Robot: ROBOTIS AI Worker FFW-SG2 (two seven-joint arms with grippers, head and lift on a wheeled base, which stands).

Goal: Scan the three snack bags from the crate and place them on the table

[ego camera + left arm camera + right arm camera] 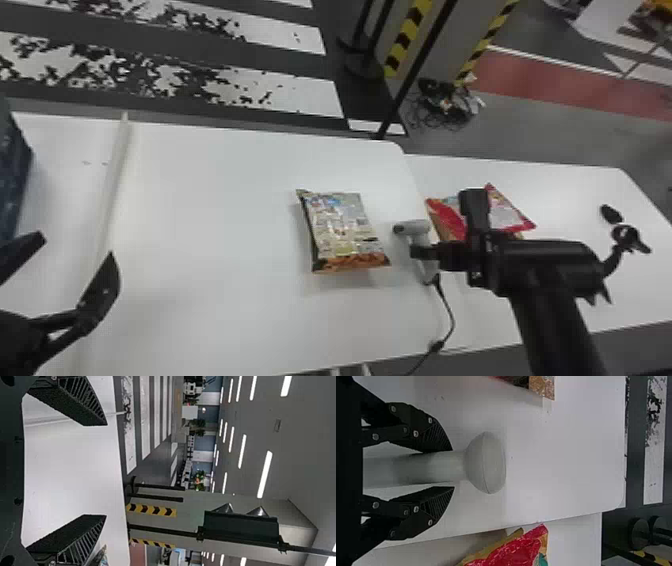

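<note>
A shiny snack bag [342,230] with an orange end lies flat on the white table [210,210]. Beside it is the grey scanner [415,228], cable trailing, with my right gripper [419,251] at its handle. In the right wrist view my right gripper [453,469] is closing on the handle of the scanner [485,463], its rounded head beyond the fingers. Red snack packaging [512,215] lies farther right, partly behind the right arm. My left gripper [75,247] hangs over the table's left part; in its wrist view this gripper [106,470] stands open and holds nothing.
A dark blue crate [12,175] stands at the left edge, beyond a pale ridge [115,170] across the tabletop. The scanner's black cable [452,315] runs toward the near edge. Small black objects [611,214] sit on the right-hand table. A black post rises behind the tables.
</note>
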